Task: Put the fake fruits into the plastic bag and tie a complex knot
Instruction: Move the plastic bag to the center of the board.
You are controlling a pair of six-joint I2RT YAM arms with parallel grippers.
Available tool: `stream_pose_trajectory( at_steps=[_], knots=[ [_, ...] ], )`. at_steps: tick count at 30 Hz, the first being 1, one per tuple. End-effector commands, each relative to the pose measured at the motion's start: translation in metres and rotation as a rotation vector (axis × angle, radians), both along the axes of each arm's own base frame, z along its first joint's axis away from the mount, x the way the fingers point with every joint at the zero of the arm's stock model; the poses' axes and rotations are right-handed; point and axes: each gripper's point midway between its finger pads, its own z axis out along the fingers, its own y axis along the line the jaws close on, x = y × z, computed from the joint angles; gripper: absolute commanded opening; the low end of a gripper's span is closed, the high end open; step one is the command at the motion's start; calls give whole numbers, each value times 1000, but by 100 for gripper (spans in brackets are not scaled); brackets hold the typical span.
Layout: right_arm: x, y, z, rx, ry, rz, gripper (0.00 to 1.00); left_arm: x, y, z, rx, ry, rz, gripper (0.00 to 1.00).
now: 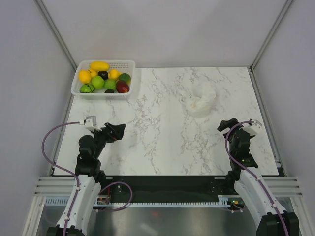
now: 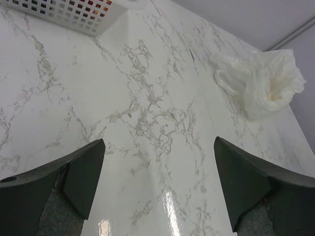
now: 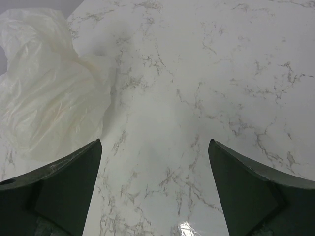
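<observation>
1. Top view:
   - The left gripper [image 1: 119,131] has its jaws spread, holds nothing, and hangs over the table [image 1: 162,142] at the near left.
   - The right gripper [image 1: 226,125] is also spread and empty, at the near right.
   - The fake fruits [image 1: 104,78] are all piled in the white perforated basket [image 1: 130,63] at the far left corner of the table: yellow, green, one dark red and two black.
   - The plastic bag [image 1: 200,100] lies crumpled on the table right of centre. It is beyond the right gripper and well apart from the basket.
   - Bare marble lies between the bag and the basket.

2. Left wrist view:
   - The left gripper [image 2: 157,147] has both dark fingers wide apart, with only marble between them, and touches nothing.
   - The plastic bag [image 2: 266,81] sits at upper right as a rumpled translucent white heap with a faint yellowish tint inside.
   - A corner of the basket [image 2: 74,14] shows at top left, with fruit colours visible through its holes.

3. Right wrist view:
   - The right gripper [image 3: 155,147] has its fingers fully parted and grips nothing.
   - The plastic bag [image 3: 47,98] fills the upper left, thin, creased and puffed up on the table [image 3: 221,73].
   - The bag's edge is near the left finger, but they do not touch.
</observation>
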Motion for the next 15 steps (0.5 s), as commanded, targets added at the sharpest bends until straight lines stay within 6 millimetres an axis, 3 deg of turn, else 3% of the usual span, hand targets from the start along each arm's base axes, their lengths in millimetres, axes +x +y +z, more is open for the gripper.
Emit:
stream_pose_trajectory(
  at_steps=[1, 3, 7, 9, 15],
  knots=[
    [9, 15, 23, -21, -47, 103, 98, 0, -6, 11, -16, -34, -31, 99],
    [16, 24, 44, -11, -86, 146, 98, -1, -6, 11, -18, -36, -34, 99],
    [41, 43, 60, 9, -21, 241, 98, 0, -5, 11, -20, -37, -26, 99],
    [60, 57, 64, 14, 27, 311, 97, 0, -5, 10, -23, -32, -26, 99],
    [101, 71, 66, 29, 39, 357, 97, 0, -6, 9, -22, -26, -29, 99]
  ],
)
